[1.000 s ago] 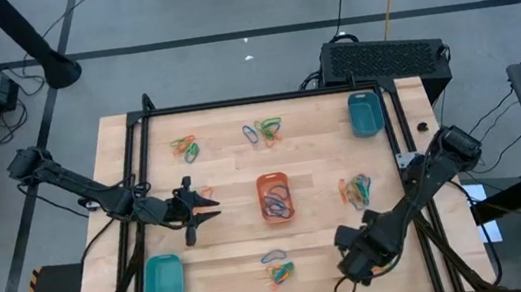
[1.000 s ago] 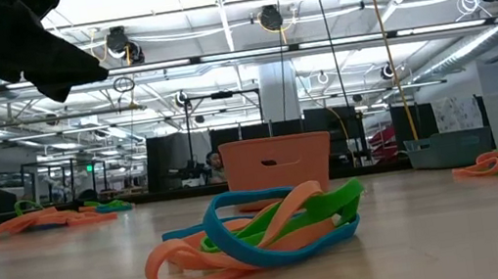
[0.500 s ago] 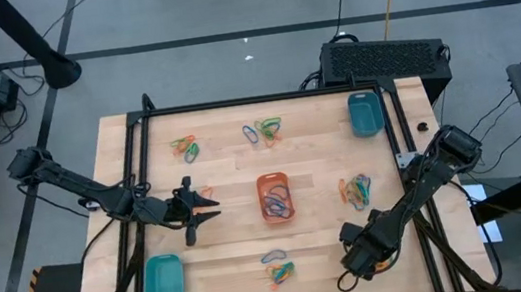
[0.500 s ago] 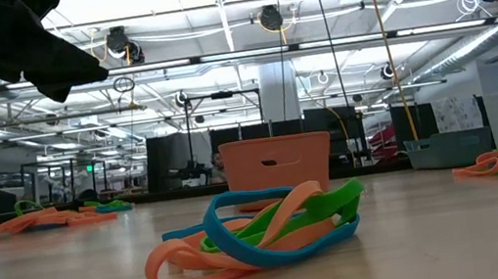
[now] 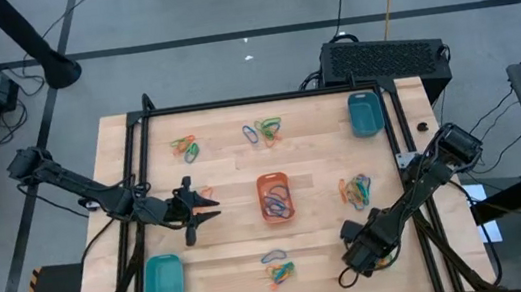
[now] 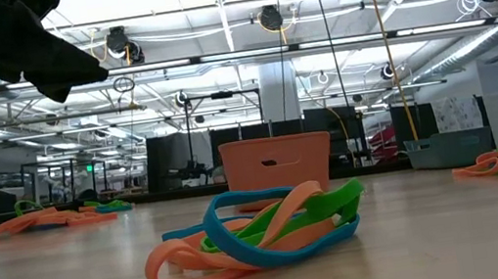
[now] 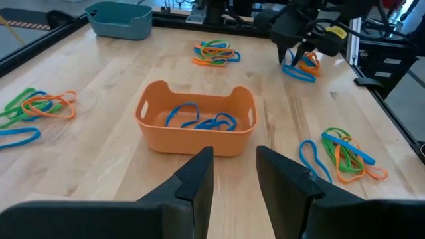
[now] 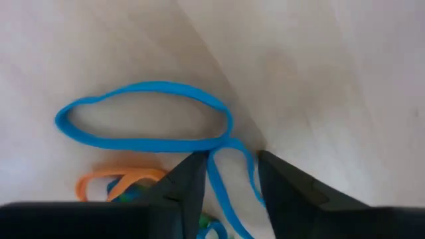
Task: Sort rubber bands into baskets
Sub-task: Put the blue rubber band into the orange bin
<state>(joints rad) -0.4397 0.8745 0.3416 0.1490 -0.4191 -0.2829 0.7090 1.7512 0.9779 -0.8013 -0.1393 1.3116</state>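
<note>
Low and right of centre in the high view, our right gripper (image 8: 226, 174), fingers narrowly parted, straddles a thin blue rubber band (image 8: 143, 116) on the table (image 5: 235, 260); we should close squarely on that strand only.

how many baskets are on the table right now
3: an orange basket at the center, a teal basket at the far right corner, another teal basket at the near left corner.
</note>
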